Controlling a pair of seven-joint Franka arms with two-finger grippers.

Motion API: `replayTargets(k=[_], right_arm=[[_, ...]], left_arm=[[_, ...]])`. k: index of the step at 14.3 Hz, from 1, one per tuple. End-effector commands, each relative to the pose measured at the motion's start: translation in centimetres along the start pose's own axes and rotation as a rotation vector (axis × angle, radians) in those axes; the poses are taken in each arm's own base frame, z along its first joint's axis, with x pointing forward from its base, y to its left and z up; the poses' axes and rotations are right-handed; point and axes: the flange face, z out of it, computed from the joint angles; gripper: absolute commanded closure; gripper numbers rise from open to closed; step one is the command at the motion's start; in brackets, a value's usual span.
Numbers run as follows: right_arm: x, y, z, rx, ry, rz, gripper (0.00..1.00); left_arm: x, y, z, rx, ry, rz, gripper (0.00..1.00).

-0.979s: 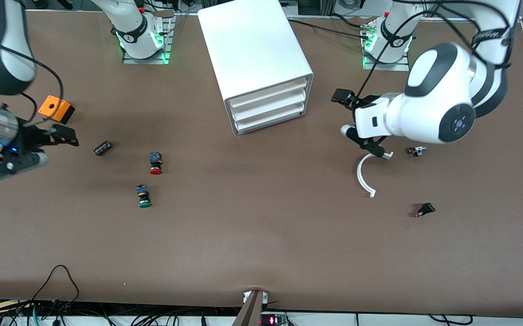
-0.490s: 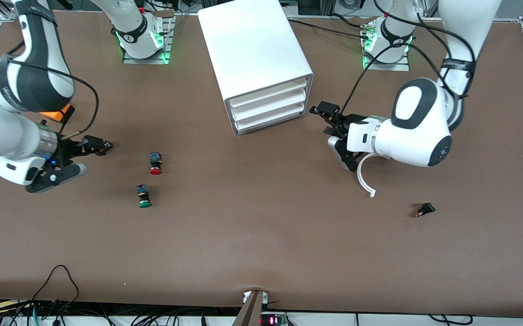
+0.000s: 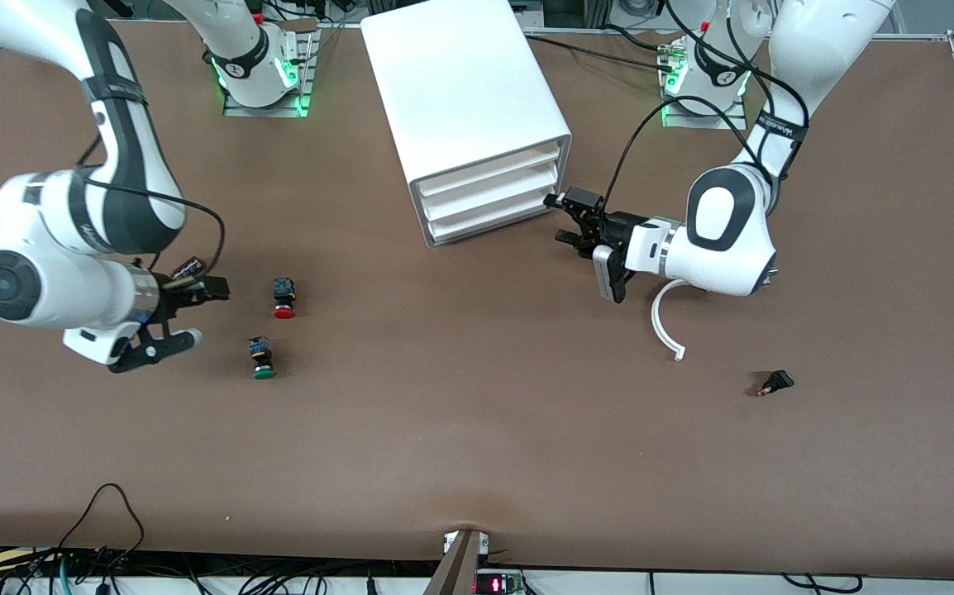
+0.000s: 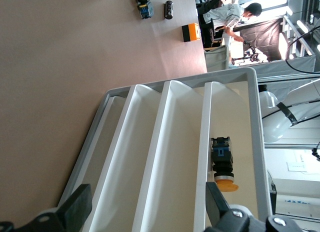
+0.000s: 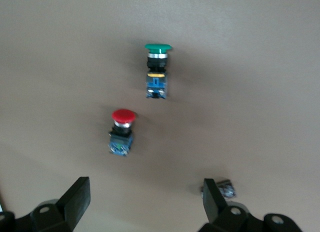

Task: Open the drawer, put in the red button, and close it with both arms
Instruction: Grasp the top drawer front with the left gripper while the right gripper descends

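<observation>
Opening step. Left hand [image 3: 583, 221] wide, empty, at cabinet front beside shut middle drawer [image 3: 492, 195]; must hook its lip. Right hand [image 3: 188, 312] wide beside red button [image 3: 283, 299] on desk [image 3: 477, 430].

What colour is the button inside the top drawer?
Yellow-orange cap on the button, seen best in the left wrist view.

Brown table [image 3: 477, 463]: cabinet [image 3: 465, 107], buttons.

orange box [image 4: 190, 32] — hidden in front view | right gripper [image 5: 144, 202] fingers — cut by edge
</observation>
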Motion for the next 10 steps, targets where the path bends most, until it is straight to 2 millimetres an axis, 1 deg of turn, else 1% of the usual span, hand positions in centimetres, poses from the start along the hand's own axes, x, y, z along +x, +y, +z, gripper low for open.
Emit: replayTargets(k=[1, 2, 3, 4, 6, 7, 8, 10], right_arm=[[1.4, -3.5, 1.8, 0.002, -0.014, 0.042, 0.0], [1.7, -4.6, 2.8, 0.001, -0.013, 0.032, 0.0], [1.8, -5.0, 4.0, 0.013, 0.005, 0.036, 0.0], [1.7, -4.9, 5.0, 0.024, 0.035, 0.043, 0.0], [0.9, -4.7, 7.3, 0.017, 0.091, 0.049, 0.0], [0.4, -4.8, 7.8, 0.013, 0.114, 0.05, 0.0], [0.0, -4.8, 8.3, 0.011, 0.122, 0.051, 0.0], [-0.9, -4.9, 8.3, 0.009, 0.133, 0.052, 0.0]], left_arm=[[-1.0, -1.2, 2.4, -0.077, 0.048, 0.006, 0.0], [-1.3, -1.5, 3.3, -0.099, 0.054, 0.014, 0.0], [-1.7, -2.1, 3.8, -0.113, 0.063, 0.02, 0.0], [-2.2, -2.5, 4.1, -0.126, 0.075, 0.021, 0.0], [-3.5, -3.5, 5.6, -0.162, 0.098, 0.003, 0.0], [-4.0, -3.7, 6.5, -0.174, 0.101, 0.014, 0.01], [-4.4, -3.9, 6.9, -0.186, 0.116, 0.008, 0.05], [-4.7, -4.0, 7.3, -0.193, 0.122, 0.026, 0.22]])
